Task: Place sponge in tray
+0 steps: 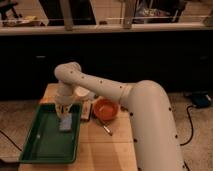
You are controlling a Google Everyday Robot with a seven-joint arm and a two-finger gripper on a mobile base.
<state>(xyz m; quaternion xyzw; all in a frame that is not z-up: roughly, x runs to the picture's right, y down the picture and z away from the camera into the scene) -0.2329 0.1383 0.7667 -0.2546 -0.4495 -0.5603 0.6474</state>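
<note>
The dark green tray (44, 145) lies on the left part of the wooden table. The pale blue-grey sponge (65, 123) hangs from my gripper over the tray's far right part, near its rim. My gripper (63, 111) hangs from the white arm directly above the sponge, over the tray's far right corner. Its fingers hold the sponge's top.
A round orange bowl (105, 108) sits on the table right of the tray. A white cup (81, 93) stands behind the gripper. A small dark utensil (106, 130) lies in front of the bowl. My white arm (150, 115) covers the table's right side. A dark counter runs behind.
</note>
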